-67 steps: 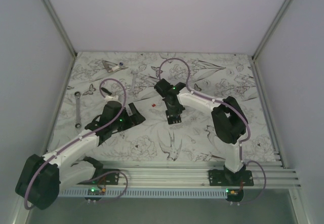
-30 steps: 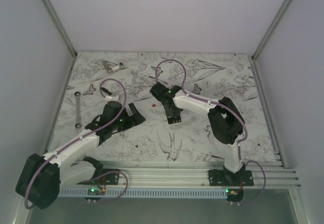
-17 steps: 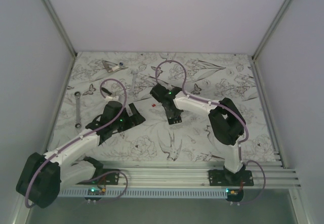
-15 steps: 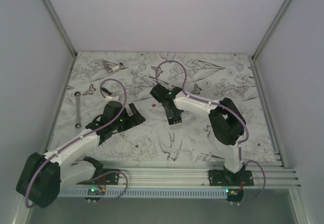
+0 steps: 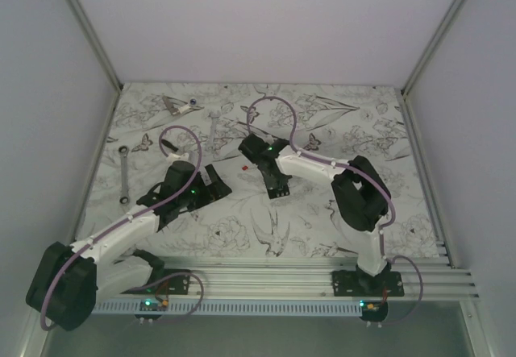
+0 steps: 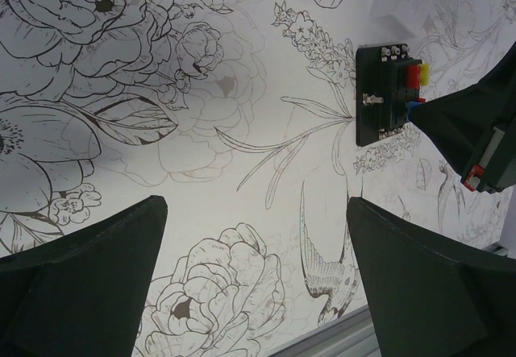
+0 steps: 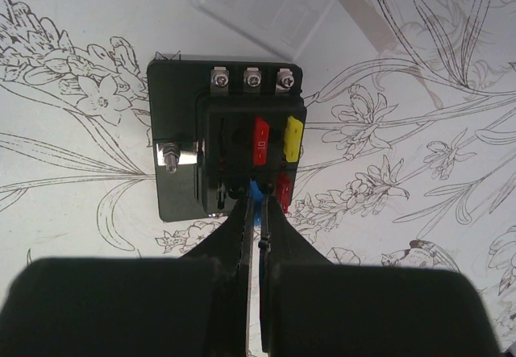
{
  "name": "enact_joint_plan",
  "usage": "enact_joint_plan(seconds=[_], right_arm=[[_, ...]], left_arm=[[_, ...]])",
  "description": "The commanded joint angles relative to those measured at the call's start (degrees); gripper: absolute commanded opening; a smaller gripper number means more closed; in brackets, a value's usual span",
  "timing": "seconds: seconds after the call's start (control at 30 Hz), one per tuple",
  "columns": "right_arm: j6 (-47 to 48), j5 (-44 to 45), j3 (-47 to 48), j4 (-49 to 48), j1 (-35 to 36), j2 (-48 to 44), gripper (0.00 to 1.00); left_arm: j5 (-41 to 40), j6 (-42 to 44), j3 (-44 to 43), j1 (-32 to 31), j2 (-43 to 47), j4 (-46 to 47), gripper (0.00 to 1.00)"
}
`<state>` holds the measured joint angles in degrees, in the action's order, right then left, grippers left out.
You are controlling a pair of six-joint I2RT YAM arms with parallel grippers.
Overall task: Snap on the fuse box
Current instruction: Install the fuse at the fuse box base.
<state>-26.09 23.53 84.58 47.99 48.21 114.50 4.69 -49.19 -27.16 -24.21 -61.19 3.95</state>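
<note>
The fuse box (image 7: 226,147), a flat black square block with red and yellow fuses in its slots, lies on the flower-print table. My right gripper (image 7: 258,200) is shut, its tips at the near edge of the block with a blue fuse (image 7: 256,188) pinched between them. The left wrist view shows the fuse box (image 6: 385,91) with the right gripper (image 6: 415,114) at its side. In the top view the right gripper (image 5: 277,188) is near the table's middle. The left gripper (image 6: 258,284) is wide open over bare table, holding nothing, left of the block (image 5: 216,181).
A clear plastic cover (image 7: 266,2) lies just beyond the fuse box. A loose red piece (image 5: 244,166) sits left of the right arm. A wrench (image 5: 125,172) lies at the left, another (image 5: 214,123) and a metal tool (image 5: 177,105) at the back. The rail (image 5: 266,276) runs along the near edge.
Over two seconds the right arm's wrist has shifted slightly left; in the last half second it has barely moved. The left arm has stayed put, still open.
</note>
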Motion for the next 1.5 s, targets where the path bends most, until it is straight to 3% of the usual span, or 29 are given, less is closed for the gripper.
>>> enact_joint_plan(seconds=[0.0, 0.3, 0.6, 1.03, 1.47], right_arm=[[-0.24, -4.19, -0.72, -1.98, 0.42, 6.91, 0.00], [-1.11, -4.18, -1.70, -2.19, 0.97, 8.25, 0.00], [-1.49, -6.65, -8.28, -2.54, 1.86, 1.14, 0.00], [3.09, -9.73, -0.35, -3.14, -1.37, 8.83, 0.00], [2.22, -13.37, -11.56, -4.00, -0.45, 2.42, 0.00]], left_arm=[[0.74, -0.38, -1.28, 0.47, -0.72, -1.32, 1.00], [0.84, -0.82, -1.42, 0.48, -1.41, -1.33, 1.00], [0.85, -1.13, -1.32, 0.48, -1.39, -1.34, 1.00], [0.88, -1.14, -1.06, 0.48, -0.85, -1.40, 1.00], [1.18, -1.33, -1.06, 0.45, -0.30, -1.48, 1.00]])
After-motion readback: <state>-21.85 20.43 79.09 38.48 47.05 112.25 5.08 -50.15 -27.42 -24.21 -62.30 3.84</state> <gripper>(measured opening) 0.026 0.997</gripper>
